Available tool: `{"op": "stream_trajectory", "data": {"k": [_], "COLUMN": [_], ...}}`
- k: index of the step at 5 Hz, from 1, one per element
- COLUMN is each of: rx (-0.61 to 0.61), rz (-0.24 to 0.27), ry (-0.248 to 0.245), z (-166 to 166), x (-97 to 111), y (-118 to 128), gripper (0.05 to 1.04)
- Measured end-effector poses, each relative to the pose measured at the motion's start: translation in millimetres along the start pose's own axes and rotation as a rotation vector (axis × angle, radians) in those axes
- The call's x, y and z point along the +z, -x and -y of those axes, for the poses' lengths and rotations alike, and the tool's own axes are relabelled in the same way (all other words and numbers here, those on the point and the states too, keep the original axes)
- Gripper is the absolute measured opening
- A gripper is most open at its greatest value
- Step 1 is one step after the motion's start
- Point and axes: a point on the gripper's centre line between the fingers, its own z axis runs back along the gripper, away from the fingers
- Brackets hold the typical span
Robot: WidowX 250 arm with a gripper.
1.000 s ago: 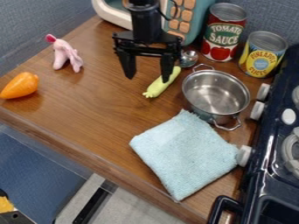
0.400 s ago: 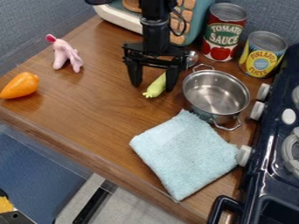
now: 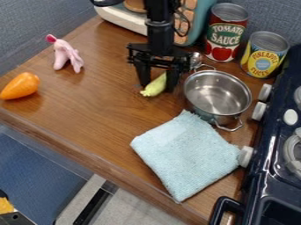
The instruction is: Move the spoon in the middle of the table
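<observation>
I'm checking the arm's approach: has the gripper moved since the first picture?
Yes, the gripper has moved rightward and lower in the view, nearer the metal pot.

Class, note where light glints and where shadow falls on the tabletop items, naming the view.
Camera view: bright glints inside the steel pot and a pale highlight on the orange toy vegetable; camera view: a soft, darker patch on the wooden tabletop beside that vegetable.

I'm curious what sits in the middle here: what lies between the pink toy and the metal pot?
In the camera view, the gripper and the spoon's yellow-green handle lie between them.
</observation>
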Motion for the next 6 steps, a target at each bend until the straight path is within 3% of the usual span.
{"op": "stream_trajectory", "data": {"k": [1, 3, 6], "rx": [-0.007, 0.018, 0.171], "rz": [0.001, 0.009, 0.083], "ry": [-0.007, 0.003, 0.026], "z": [1, -4, -37], "x": [-1, 0, 32], "y": [0, 6, 22], "gripper": [0.456, 0.412, 0.398]}}
